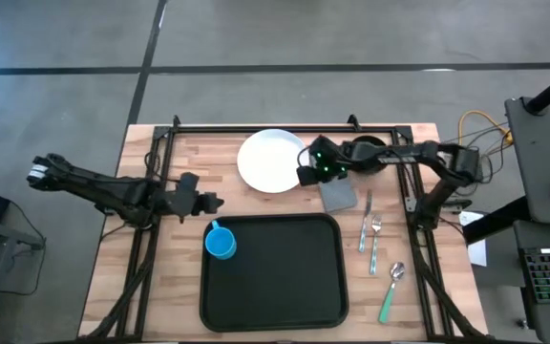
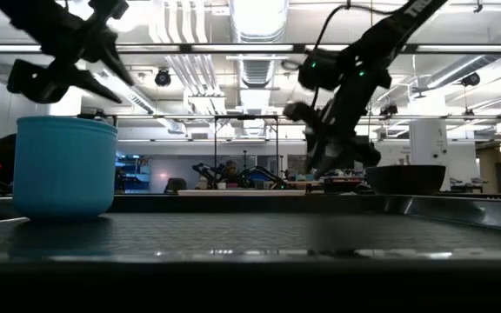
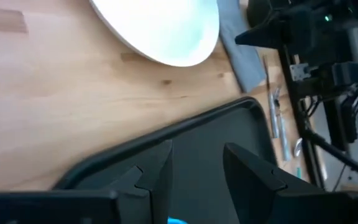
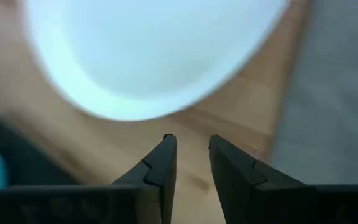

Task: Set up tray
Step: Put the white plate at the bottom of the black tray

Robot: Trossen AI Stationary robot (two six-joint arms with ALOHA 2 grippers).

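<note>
The black tray lies at the table's near middle. A blue cup stands upright in the tray's far-left corner. The white plate rests flat on the wood beyond the tray, also in the right wrist view. My right gripper hovers at the plate's right edge, its fingers a narrow gap apart over bare wood, touching nothing. My left gripper is open well above the tray's far-left corner, beside the cup, holding nothing.
A grey napkin lies right of the plate, close under the right arm. A knife and fork and a green-handled spoon lie on the wood right of the tray. A black frame runs along the table's far and side edges.
</note>
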